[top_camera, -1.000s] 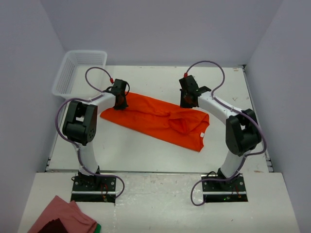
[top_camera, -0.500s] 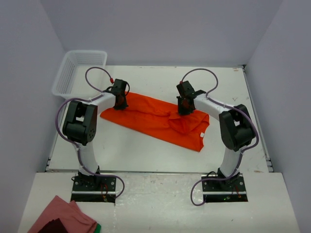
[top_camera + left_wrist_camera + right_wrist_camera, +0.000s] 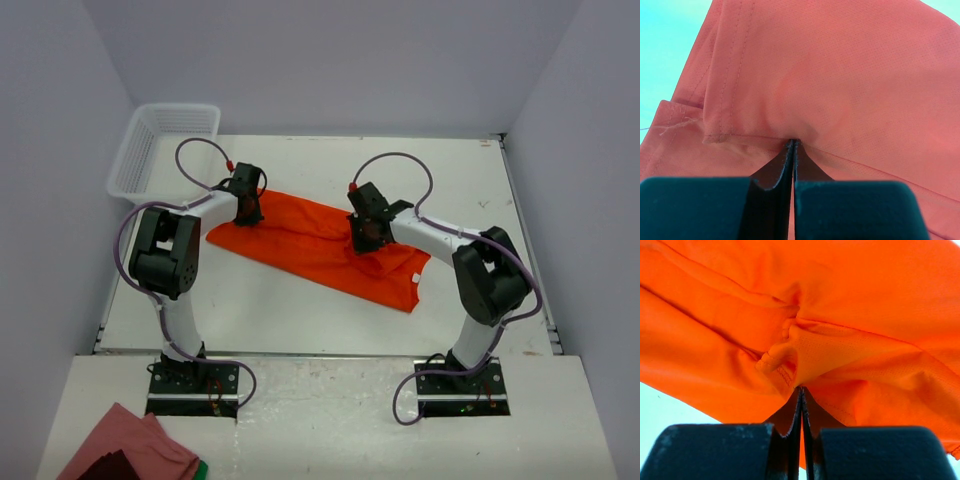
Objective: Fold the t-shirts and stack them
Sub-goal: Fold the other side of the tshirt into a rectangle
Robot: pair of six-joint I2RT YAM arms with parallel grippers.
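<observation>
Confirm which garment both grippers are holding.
The orange t-shirt, pinched by the left gripper and right gripper. The pink cloth lies apart, near-left corner.

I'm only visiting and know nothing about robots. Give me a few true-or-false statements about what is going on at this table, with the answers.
1. The left gripper and the right gripper are both clamped shut on the t-shirt. True.
2. The white basket stands at the table's far right corner. False: it is at the far left corner.
3. The t-shirt lies inside the basket. False: it is spread on the table, apart from the basket.
4. A pinkish cloth lies near the left arm's base. True.
</observation>
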